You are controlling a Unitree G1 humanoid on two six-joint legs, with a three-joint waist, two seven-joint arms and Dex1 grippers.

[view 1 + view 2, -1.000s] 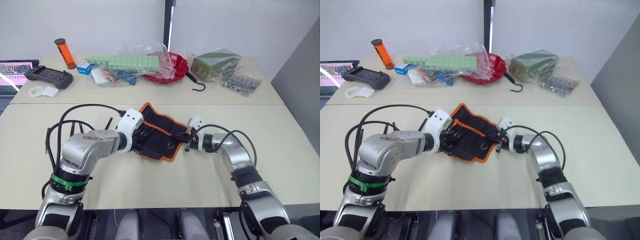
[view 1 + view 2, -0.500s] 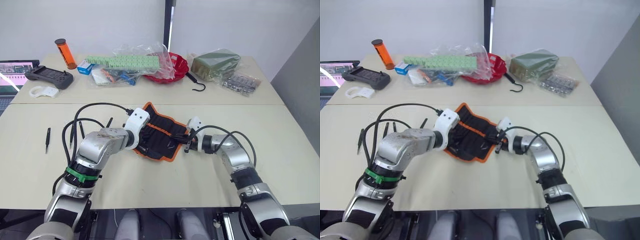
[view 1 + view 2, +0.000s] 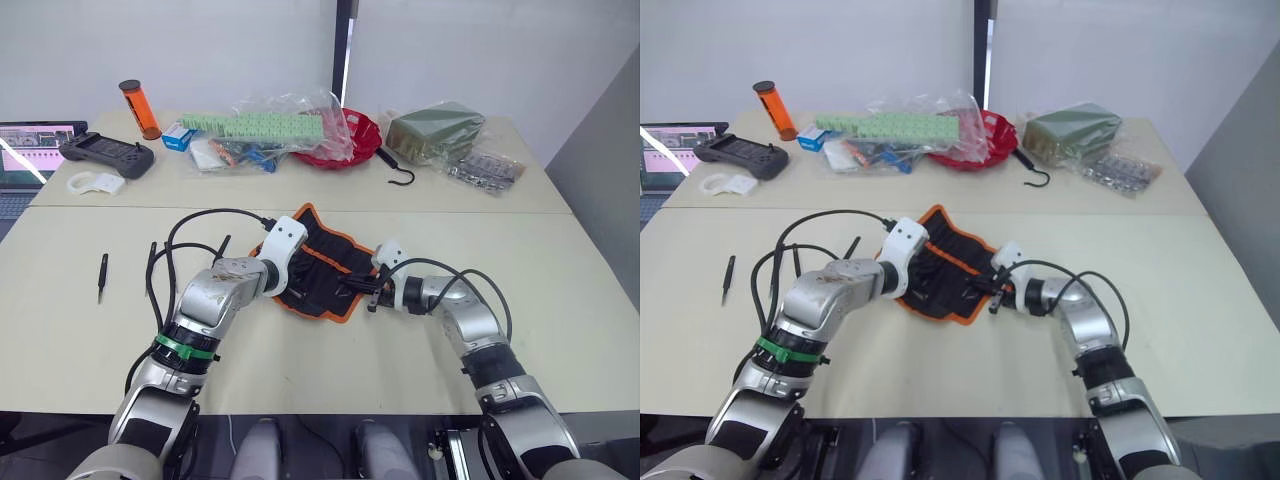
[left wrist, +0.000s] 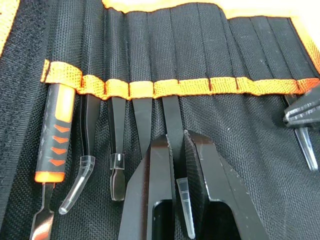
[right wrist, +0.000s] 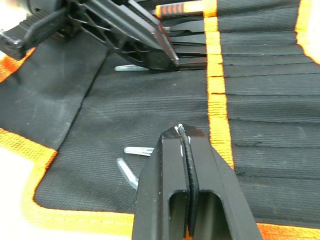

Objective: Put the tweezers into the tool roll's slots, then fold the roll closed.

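Orange tube (image 3: 136, 109), game controller (image 3: 106, 155), red bowl (image 3: 358, 138), black hook (image 3: 395, 171) on far table (image 3: 300, 190); laptop (image 3: 30, 148) beside.

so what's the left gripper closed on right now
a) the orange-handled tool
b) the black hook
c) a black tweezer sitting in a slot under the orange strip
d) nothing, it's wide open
c: in the left wrist view the left gripper pinches a tweezer that runs up under the tool roll's orange strip, a few slots away from the orange-handled tool.
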